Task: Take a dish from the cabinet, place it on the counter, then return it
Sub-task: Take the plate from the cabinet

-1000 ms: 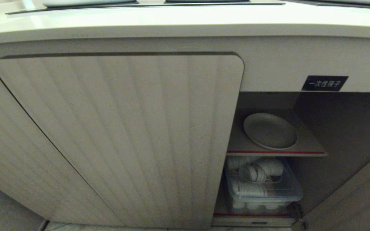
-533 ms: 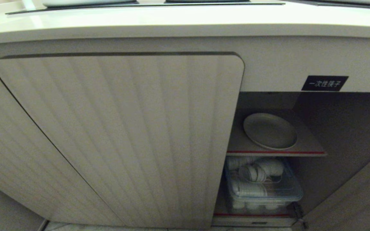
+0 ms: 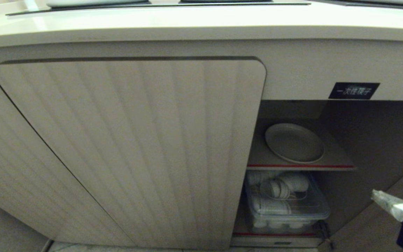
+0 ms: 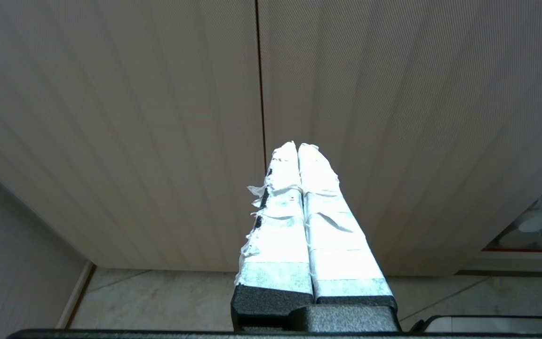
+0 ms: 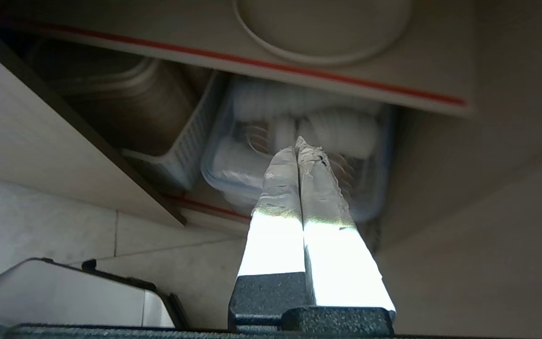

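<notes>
the counter (image 3: pixel 201 21) spans the top of the head view, its front edge overhanging the cabinet (image 3: pixel 292 70) below. a closed ribbed door (image 3: pixel 131 150) fills the centre and left of the frame; the open compartment lies at right, under a small black label (image 3: pixel 354 90). the inner shelf (image 3: pixel 334 159), red-trimmed at its front edge, carries the dish (image 3: pixel 294 142), lying flat near that edge at right of centre. beneath it, a clear bin of white cups (image 3: pixel 285 203) sits on the cabinet floor. the right gripper (image 3: pixel 376 195) enters at the lower right corner, fingers pressed together and grasping nothing; it is well apart from the dish and lower than the shelf. the left gripper (image 4: pixel 298 147), seen only in its wrist view, is likewise clenched and empty, facing the closed doors.

step in hand, as judged: the approach of the right arm, before any grasp. the next move calls for rising to shelf level, parting the fingers, and taking the near rim of the dish. open room lies to the right of the dish; the door edge at left and the cabinet's top edge above narrow the entry.
</notes>
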### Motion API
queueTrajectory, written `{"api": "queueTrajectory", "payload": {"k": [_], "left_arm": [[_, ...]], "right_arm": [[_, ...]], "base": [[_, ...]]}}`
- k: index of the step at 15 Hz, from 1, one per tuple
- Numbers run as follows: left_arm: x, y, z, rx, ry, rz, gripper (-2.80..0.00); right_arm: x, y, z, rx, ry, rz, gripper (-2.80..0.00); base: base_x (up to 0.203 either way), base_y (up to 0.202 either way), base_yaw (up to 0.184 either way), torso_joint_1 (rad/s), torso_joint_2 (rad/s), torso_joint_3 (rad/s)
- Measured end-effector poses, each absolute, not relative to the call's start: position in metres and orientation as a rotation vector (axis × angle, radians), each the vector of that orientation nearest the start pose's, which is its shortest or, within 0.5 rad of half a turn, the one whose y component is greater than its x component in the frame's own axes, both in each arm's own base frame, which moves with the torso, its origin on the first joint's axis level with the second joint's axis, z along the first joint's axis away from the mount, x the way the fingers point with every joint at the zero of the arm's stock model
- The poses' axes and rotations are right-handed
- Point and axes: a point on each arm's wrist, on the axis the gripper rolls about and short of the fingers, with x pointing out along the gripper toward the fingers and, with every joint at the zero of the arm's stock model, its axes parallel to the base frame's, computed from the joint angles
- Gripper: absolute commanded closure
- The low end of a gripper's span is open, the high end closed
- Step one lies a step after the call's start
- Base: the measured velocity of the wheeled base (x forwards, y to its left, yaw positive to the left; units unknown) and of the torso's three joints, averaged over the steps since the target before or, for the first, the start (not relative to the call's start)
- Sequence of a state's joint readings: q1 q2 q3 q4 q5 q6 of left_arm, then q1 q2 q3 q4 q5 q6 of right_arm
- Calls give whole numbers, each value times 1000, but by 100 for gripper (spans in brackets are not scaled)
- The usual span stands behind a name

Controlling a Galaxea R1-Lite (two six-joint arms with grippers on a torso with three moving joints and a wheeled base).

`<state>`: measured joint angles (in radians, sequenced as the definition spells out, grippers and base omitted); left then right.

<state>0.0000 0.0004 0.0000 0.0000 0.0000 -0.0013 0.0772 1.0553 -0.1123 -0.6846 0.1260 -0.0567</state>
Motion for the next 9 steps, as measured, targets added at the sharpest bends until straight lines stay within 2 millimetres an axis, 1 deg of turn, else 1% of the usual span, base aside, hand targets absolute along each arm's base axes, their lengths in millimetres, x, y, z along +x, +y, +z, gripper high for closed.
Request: {"api": "queueTrajectory", "payload": {"k": [2,6,9], "left_arm": [[-23,0,75,-1,0,0,0],[-23,0,75,-1,0,0,0],[-23,0,75,-1,0,0,0]], "right_arm": [[127,14,135,-38,269,221,0],[145,17,129,-33,291,222,0],[168,18,132,-31,256,186,0]], "base": [[0,0,0,0,0,0],[0,0,0,0,0,0],[0,0,0,0,0,0]]}}
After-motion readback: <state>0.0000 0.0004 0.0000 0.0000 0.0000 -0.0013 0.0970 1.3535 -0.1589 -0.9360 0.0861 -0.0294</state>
